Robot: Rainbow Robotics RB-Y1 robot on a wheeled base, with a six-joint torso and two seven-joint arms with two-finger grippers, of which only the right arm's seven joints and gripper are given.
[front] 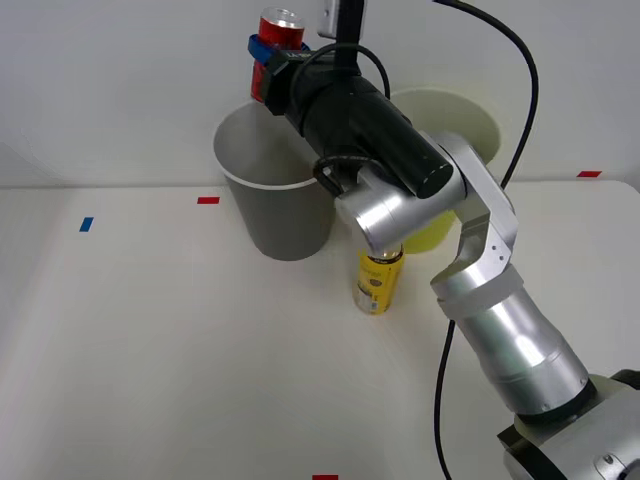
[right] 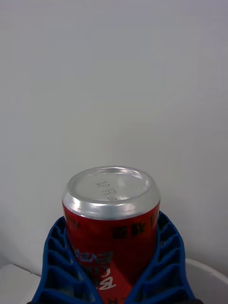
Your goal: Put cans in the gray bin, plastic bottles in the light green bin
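The right arm's blue ribbed claw [front: 268,62] is clamped around the small red drink can with silver ends [front: 281,30], holding it in the air above the tall dark gray white-rimmed bin [front: 275,205] on the white desk [front: 150,340]. The lime-green bin [front: 470,120] stands beside it.

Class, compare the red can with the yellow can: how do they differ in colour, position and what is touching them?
The red can is held aloft in the right gripper above the gray bin; the yellow can stands free on the table. The can is red with silver ends; the other is yellow. Both are small drink containers.
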